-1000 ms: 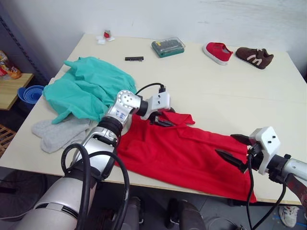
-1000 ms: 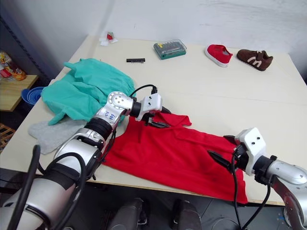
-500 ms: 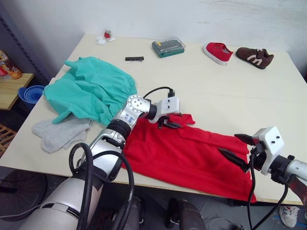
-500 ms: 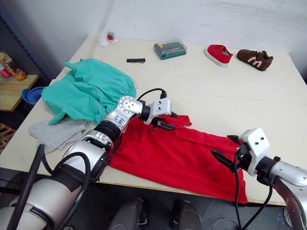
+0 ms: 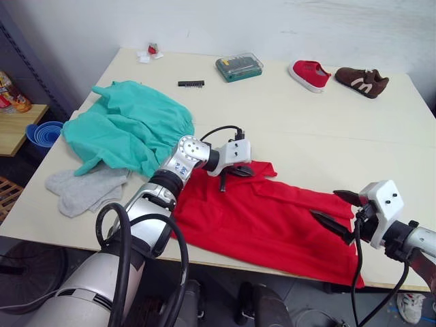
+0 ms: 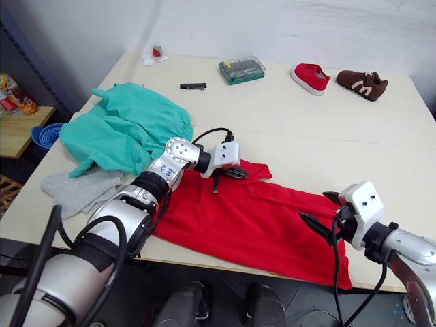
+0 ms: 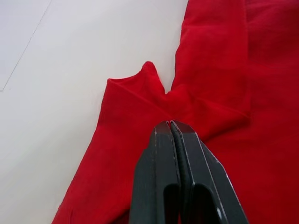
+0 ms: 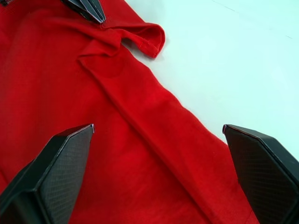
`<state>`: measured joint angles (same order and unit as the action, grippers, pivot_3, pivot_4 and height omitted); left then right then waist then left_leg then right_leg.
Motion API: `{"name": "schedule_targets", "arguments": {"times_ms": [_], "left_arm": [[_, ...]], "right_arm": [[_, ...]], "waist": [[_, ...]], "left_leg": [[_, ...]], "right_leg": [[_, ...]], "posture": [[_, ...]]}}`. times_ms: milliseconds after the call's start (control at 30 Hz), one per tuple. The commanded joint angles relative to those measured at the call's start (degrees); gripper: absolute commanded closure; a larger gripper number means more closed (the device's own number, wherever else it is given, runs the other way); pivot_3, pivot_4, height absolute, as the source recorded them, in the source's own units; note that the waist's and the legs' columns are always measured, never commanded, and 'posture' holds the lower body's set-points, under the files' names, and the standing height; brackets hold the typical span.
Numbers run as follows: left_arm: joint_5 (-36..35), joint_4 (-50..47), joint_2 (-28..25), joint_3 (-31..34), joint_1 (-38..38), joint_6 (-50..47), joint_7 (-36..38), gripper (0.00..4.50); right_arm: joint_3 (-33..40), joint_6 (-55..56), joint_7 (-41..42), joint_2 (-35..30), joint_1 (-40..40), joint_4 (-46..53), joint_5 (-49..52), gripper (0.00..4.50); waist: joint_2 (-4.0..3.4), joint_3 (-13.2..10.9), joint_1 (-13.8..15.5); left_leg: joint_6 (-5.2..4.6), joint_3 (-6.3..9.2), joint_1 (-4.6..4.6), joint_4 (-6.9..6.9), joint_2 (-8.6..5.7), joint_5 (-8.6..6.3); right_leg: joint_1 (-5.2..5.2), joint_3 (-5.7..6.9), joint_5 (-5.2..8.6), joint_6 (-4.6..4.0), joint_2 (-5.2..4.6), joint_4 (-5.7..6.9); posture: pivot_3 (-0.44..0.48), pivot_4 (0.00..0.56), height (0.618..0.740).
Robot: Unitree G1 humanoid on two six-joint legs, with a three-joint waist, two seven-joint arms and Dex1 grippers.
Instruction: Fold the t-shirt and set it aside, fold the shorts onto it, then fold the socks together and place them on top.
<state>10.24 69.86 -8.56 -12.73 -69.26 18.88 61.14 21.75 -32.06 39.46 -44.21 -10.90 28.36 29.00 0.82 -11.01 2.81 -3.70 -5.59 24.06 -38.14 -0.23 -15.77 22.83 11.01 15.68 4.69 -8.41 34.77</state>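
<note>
The red t-shirt [image 5: 266, 218] lies spread along the table's near edge, one sleeve [image 5: 262, 167] pointing away from me. My left gripper [image 5: 234, 172] sits at that sleeve's base; in the left wrist view its fingers [image 7: 187, 163] are shut, with the cloth's creases meeting at their tips. My right gripper [image 5: 327, 206] hovers open over the shirt's right part, its fingers wide apart above the cloth [image 8: 140, 140]. The teal shorts [image 5: 126, 126] lie crumpled at the left. The grey socks [image 5: 85, 189] rest just in front of them near the table's left edge.
Along the far side of the table [image 5: 327, 129] are a red shoe [image 5: 308, 73], a brown shoe [image 5: 361, 80], a green bit case [image 5: 239, 67], a black bit strip [image 5: 191, 83] and a small red-and-white item [image 5: 150, 51]. Blue bowls [image 5: 42, 133] sit beyond the left edge.
My left gripper slid right along the shirt's upper edge to the sleeve, then came back a little. The right gripper shifted slightly right and stays open.
</note>
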Motion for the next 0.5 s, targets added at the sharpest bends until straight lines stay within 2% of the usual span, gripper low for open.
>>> {"name": "schedule_targets", "arguments": {"times_ms": [33, 167, 267, 367, 500], "left_arm": [[-2.5, -3.5, -2.5, 1.7, -1.6, 0.8, 5.4, 4.46], [-2.3, -6.4, -5.2, 1.0, 0.4, 1.5, 9.1, 4.46], [-1.1, -6.7, -4.7, 0.6, 0.7, 1.6, 5.6, 4.46], [-1.2, -6.2, -2.9, 0.5, 0.5, 0.8, 4.3, 3.94], [1.1, -5.3, -1.4, -1.1, 0.3, 2.1, -0.6, 2.74]], "right_arm": [[0.2, 1.5, 0.5, -1.2, 0.4, -1.0, -2.0, 0.0], [1.3, 0.3, 0.7, -1.4, 1.8, -3.1, -1.4, 0.0], [1.5, 0.1, 1.4, -1.8, 2.8, -4.2, -1.2, 0.0], [1.0, 0.3, 2.5, -2.2, 3.4, -4.6, -1.4, 0.0], [0.0, -0.2, 3.5, -2.1, 4.2, -4.1, -1.1, 0.0]], "waist": [[0.0, 0.0, -0.1], [-0.01, 0.0, -0.2], [-0.01, 0.0, 0.0], [-0.01, 0.0, 0.3], [-0.01, 0.0, 0.1]], "left_leg": [[0.0, -0.01, 0.0, 0.0, 0.0, 0.0], [0.02, -0.05, -0.02, -0.02, 0.0, 0.01], [0.01, -0.09, -0.03, -0.05, 0.0, 0.01], [-0.04, -0.08, -0.02, -0.09, -0.01, 0.01], [-0.1, -0.13, 0.0, -0.1, -0.02, -0.03]], "right_leg": [[0.0, 0.0, 0.0, 0.0, 0.0, 0.0], [0.01, -0.04, 0.0, 0.0, 0.0, 0.04], [0.01, -0.09, 0.0, 0.0, 0.0, 0.09], [0.01, -0.09, -0.01, 0.01, -0.02, 0.1], [0.01, -0.13, -0.04, 0.06, -0.01, 0.09]], "posture": [[0.0, 0.15, 0.74], [0.0, 0.15, 0.74], [0.0, 0.15, 0.74], [0.0, 0.15, 0.74], [0.0, 0.15, 0.74]]}}
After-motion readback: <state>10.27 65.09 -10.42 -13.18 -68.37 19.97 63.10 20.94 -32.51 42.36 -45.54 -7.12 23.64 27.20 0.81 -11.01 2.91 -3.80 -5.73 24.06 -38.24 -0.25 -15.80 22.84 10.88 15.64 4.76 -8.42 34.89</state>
